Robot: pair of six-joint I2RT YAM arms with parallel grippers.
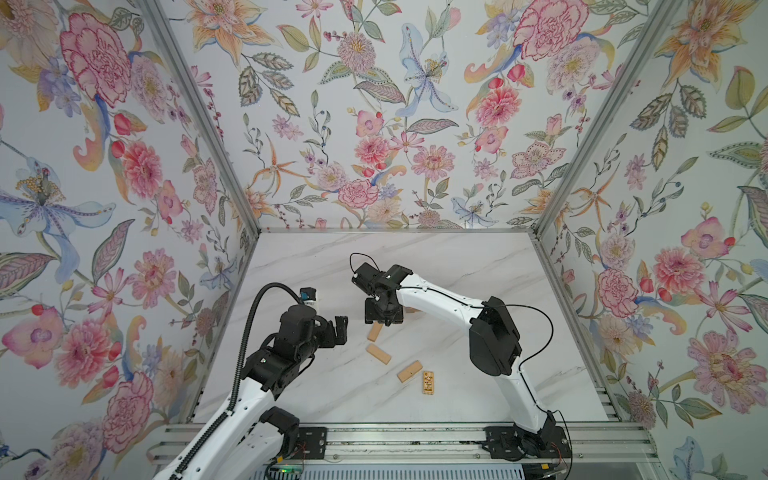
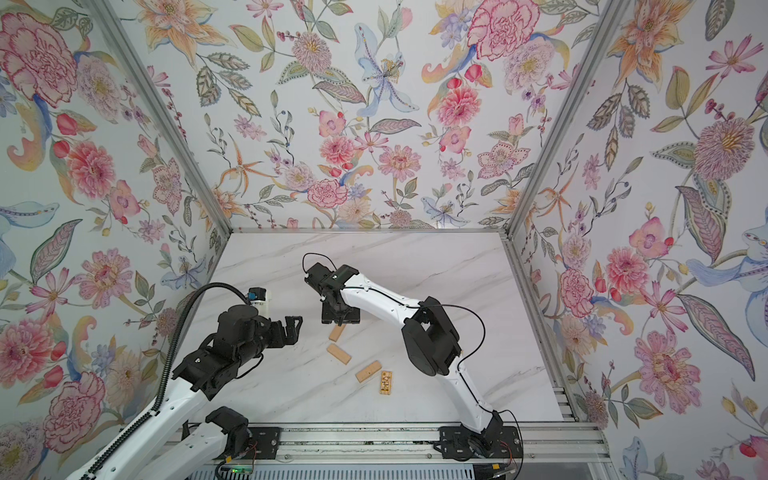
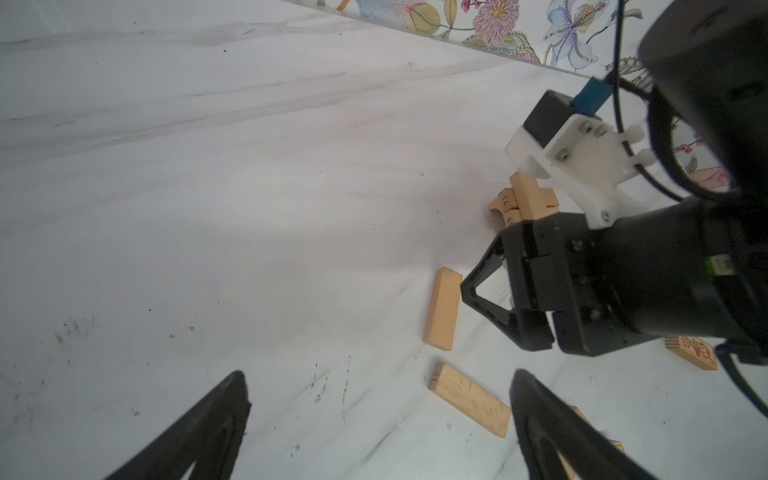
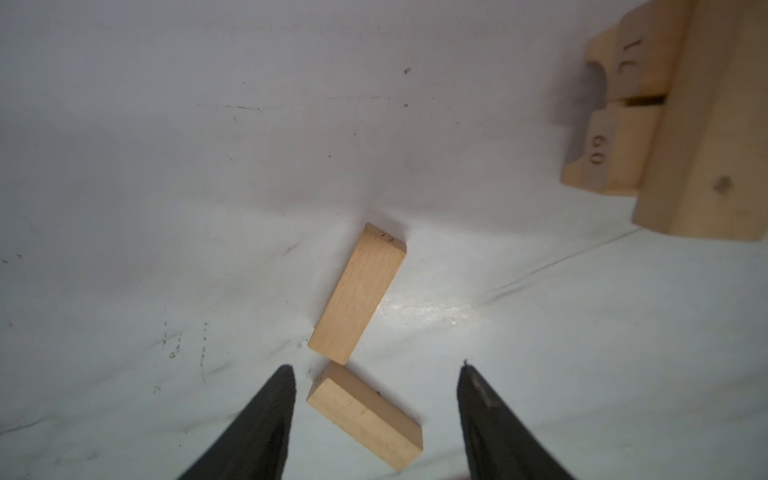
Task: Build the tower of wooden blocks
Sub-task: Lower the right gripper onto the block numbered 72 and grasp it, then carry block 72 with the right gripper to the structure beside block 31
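The tower (image 3: pixel 525 203) is a small stack of light wood blocks; in the right wrist view the tower (image 4: pixel 673 124) shows numbered block ends. In both top views my right arm hides most of it. My right gripper (image 4: pixel 376 368) hangs open beside it, above the table, holding nothing. Two loose blocks (image 4: pixel 357 293) (image 4: pixel 365 419) lie on the table below its fingertips. Loose light blocks (image 1: pixel 375 331) (image 1: pixel 378 353) (image 1: pixel 409 371) and a darker engraved block (image 1: pixel 429 382) lie toward the front. My left gripper (image 1: pixel 338 328) is open and empty, left of the blocks.
The white marble tabletop (image 1: pixel 478 270) is walled by floral panels on three sides. An aluminium rail (image 1: pixel 395 440) carrying both arm bases runs along the front edge. My right arm's elbow (image 1: pixel 492 340) stands over the table to the right of the loose blocks.
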